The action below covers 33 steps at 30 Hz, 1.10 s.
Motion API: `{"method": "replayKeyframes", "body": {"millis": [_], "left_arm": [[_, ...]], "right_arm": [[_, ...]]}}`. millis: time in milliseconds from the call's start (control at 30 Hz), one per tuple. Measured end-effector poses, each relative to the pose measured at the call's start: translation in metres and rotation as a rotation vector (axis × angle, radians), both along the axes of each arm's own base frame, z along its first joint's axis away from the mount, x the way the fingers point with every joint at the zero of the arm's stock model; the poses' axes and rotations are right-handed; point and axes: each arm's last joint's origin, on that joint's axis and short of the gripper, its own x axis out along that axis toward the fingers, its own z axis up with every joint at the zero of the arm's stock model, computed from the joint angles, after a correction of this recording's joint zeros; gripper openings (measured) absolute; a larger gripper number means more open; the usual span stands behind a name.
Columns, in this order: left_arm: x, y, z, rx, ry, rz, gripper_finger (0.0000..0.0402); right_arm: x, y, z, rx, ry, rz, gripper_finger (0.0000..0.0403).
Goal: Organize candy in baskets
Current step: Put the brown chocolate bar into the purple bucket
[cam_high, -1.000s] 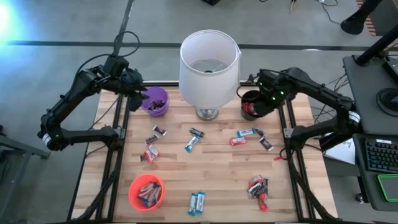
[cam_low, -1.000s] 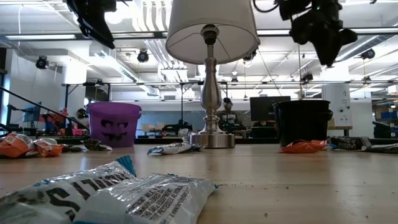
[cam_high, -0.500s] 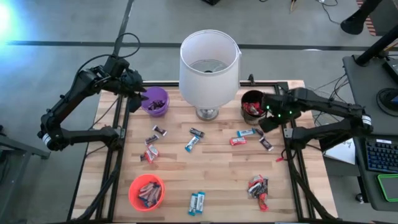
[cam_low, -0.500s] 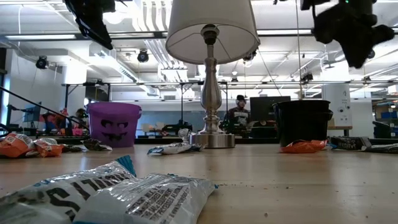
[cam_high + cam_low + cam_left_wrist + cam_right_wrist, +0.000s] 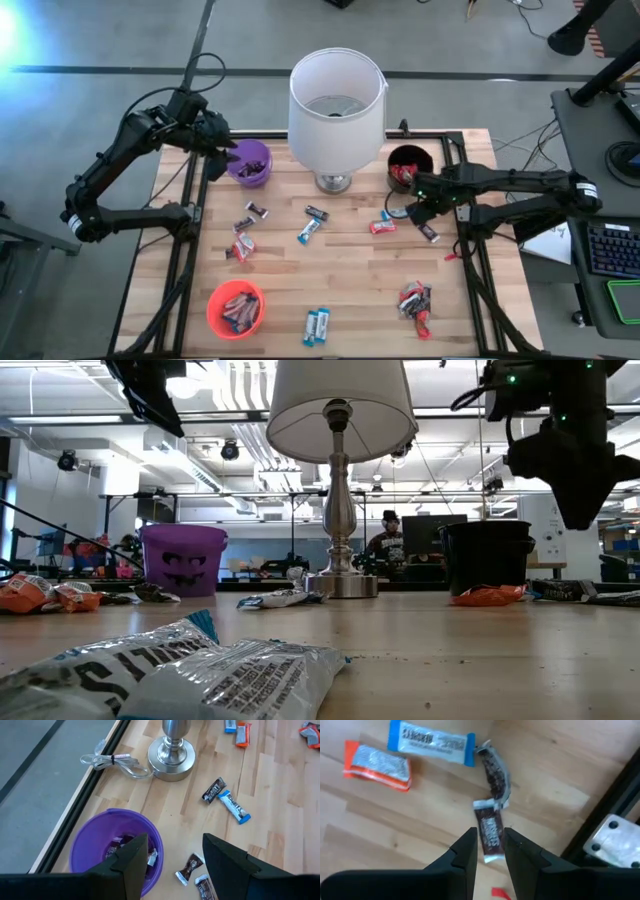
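Behind the butcher-block table we see a workshop with ceiling lights, and one person far off. We count three baskets: a purple bowl at the far left, a black bowl at the far right, and an orange bowl at the near left. One white lamp stands between the purple and black bowls.

Our left gripper hovers above the purple bowl's rim with its fingers parted and nothing between them. Our right gripper hangs low over the table near the black bowl, fingers narrowly apart, above a dark brown bar without touching it.

Loose candy lies in small groups: two blue-and-white bars at the near edge, a red-and-dark heap at the near right, a red bar and a blue one mid-table, and a few dark and red pieces left of centre. We cannot count the heap's pieces.

Dark wrappers fill the purple bowl; the orange bowl holds several red-and-dark bars; the black bowl shows something red inside. From the low view the bowls' contents are hidden, and a blue-and-white wrapper blocks the foreground.
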Motion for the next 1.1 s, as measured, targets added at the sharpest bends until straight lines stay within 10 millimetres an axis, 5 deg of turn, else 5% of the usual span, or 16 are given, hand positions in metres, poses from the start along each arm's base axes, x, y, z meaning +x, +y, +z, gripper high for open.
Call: {"method": "replayKeyframes", "body": {"millis": [367, 800, 1100], "left_arm": [[0.0, 0.0, 0.0, 0.001, -0.001, 0.0, 0.0171], [0.0, 0.0, 0.0, 0.002, -0.002, -0.001, 0.0171], [0.0, 0.0, 0.0, 0.001, -0.002, -0.001, 0.0171]], "right_arm": [[-0.002, -0.001, -0.016, -0.046, 0.061, 0.023, 0.0087], [0.0, -0.003, -0.02, -0.079, 0.072, 0.116, 0.0179], [-0.003, -0.002, -0.05, -0.086, 0.047, 0.146, 0.0182]]}}
